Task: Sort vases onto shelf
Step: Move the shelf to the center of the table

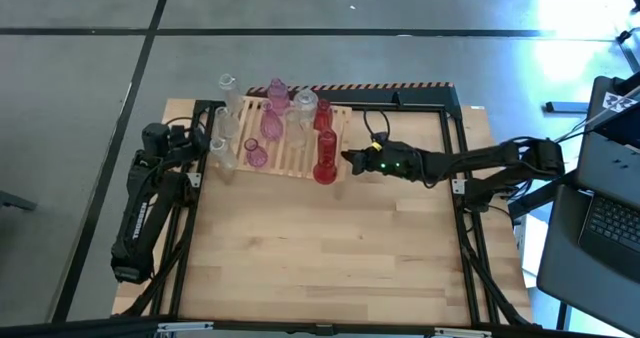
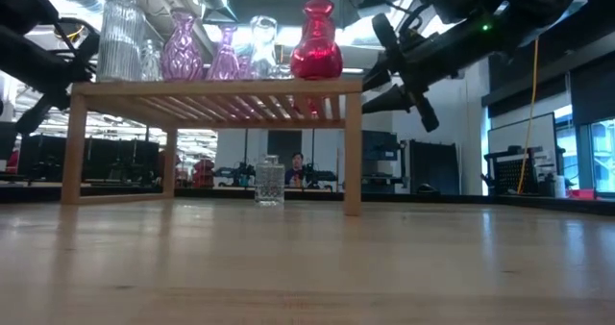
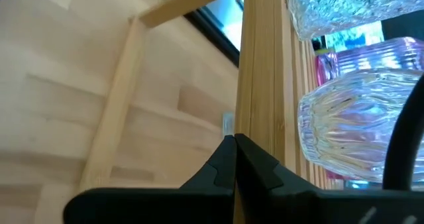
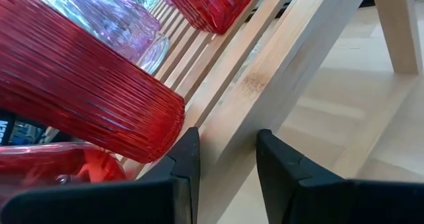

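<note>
The wooden slatted shelf (image 1: 300, 154) stands on its legs at the table's far middle. On it stand red vases (image 1: 325, 168), pink ones (image 2: 183, 46) and clear ones (image 2: 120, 37). A small clear vase (image 2: 269, 181) stands on the table near the shelf. My left gripper (image 1: 212, 143) is shut at the shelf's left end, next to a ribbed clear vase (image 3: 351, 124). My right gripper (image 1: 348, 159) is at the shelf's right end. One finger is above and one below the shelf's top board (image 2: 351, 85), close to a red ribbed vase (image 4: 86, 78). My left gripper has its shut fingertips (image 3: 233, 144) at the shelf's left end rail (image 3: 258, 85); I cannot tell whether they touch it. My right gripper comes level from the table's right, and the shelf's right end rail (image 4: 258, 85) runs in between its fingers; I cannot tell whether they touch it.
One clear vase stands on the table under the shelf. A black metal frame (image 1: 455, 148) borders the tabletop. The near half of the plank table (image 1: 320, 258) lies in front of the shelf. A person sits far behind the table (image 2: 296, 166).
</note>
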### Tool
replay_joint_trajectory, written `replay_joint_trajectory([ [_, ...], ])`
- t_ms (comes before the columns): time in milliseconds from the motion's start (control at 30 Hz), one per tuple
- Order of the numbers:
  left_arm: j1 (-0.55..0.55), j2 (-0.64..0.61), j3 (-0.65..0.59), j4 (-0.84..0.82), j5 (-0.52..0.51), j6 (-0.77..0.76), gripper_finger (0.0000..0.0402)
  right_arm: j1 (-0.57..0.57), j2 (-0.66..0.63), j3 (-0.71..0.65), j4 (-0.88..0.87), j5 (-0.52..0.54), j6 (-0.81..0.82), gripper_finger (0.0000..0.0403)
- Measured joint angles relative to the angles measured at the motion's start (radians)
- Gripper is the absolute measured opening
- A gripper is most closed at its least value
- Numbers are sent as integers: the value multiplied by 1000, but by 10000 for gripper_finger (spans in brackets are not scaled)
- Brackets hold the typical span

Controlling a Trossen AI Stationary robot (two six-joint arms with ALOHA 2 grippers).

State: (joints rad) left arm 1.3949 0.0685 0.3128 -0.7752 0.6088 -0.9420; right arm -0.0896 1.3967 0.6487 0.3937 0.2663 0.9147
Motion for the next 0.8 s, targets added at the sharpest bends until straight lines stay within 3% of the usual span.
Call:
replay_joint_trajectory([
  [300,-4,1,89,-206,70,83,0,26,-34,2,-65,20,20,92],
  [800,-24,2,104,-220,77,98,0,166,-35,2,-90,98,101,92],
])
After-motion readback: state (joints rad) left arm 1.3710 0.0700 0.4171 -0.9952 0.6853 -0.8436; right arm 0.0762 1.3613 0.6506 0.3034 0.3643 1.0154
